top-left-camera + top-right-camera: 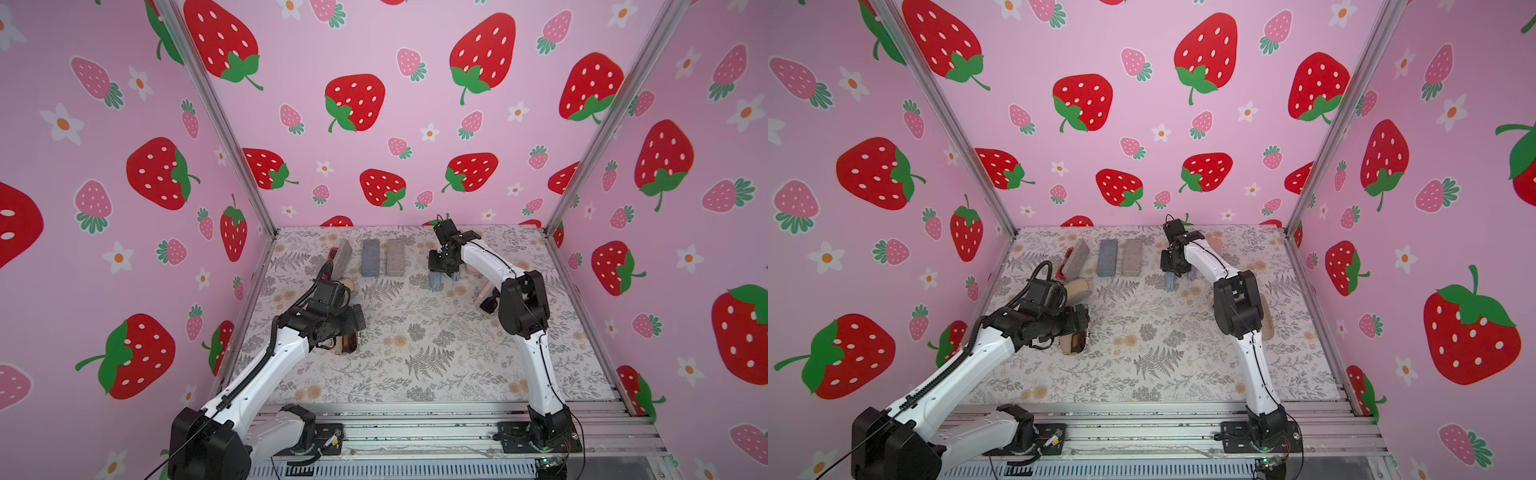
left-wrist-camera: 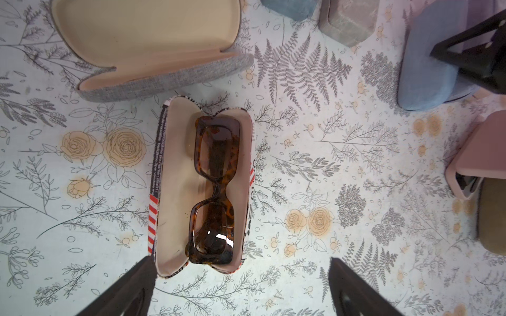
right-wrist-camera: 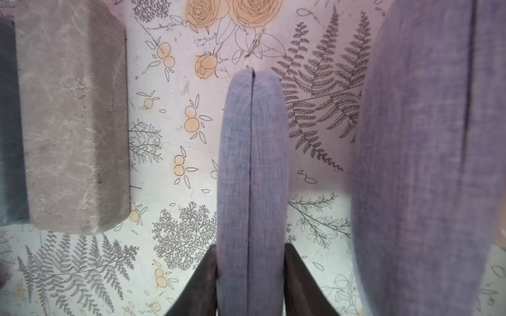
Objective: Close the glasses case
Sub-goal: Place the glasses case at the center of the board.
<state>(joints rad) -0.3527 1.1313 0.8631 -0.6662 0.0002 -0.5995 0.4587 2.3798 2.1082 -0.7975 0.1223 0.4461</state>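
Note:
A striped glasses case [image 2: 175, 177] lies open on the floral mat with tortoiseshell sunglasses [image 2: 216, 191] inside; it also shows in both top views [image 1: 347, 344] [image 1: 1074, 343]. My left gripper [image 2: 241, 262] hovers over one end of it, open, holding nothing. Farther back, a blue fabric glasses case [image 3: 252, 164] stands on edge with its seam closed. My right gripper [image 3: 250, 249] is shut on it, one finger pressed against each side. In a top view that blue case [image 1: 435, 286] sits under the right gripper [image 1: 437, 277].
An open grey case [image 2: 164, 79] lies beside the striped one. Three closed cases [image 1: 370, 257] stand in a row at the back, red glasses [image 1: 332, 253] beside them. A second blue case [image 3: 427, 136], a pink case [image 2: 476, 153] and a grey-brown one [image 3: 74, 117] are close by.

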